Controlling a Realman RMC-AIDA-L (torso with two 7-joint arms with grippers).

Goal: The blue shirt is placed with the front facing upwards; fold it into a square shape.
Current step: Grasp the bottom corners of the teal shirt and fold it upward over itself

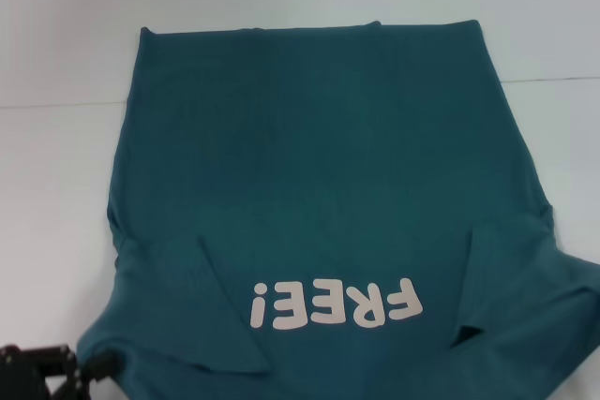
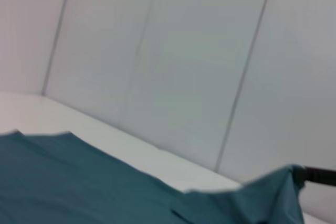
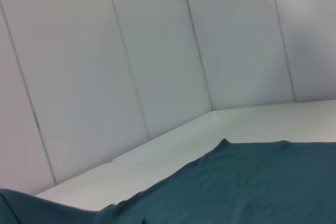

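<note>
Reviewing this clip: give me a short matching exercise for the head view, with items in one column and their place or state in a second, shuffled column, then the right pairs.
Items
1. blue shirt
2. FREE! lettering
3. left gripper
4. table

Places or states
A. dark mechanism at the near left corner, beside a sleeve
B. white surface under everything
C. held off the table at the near end, front up, both sleeves folded inward
D. cream, on the chest at the near end, reading upside down

Pairs: 1-C, 2-D, 3-A, 4-B

The right gripper appears at the right edge of the left wrist view.
</note>
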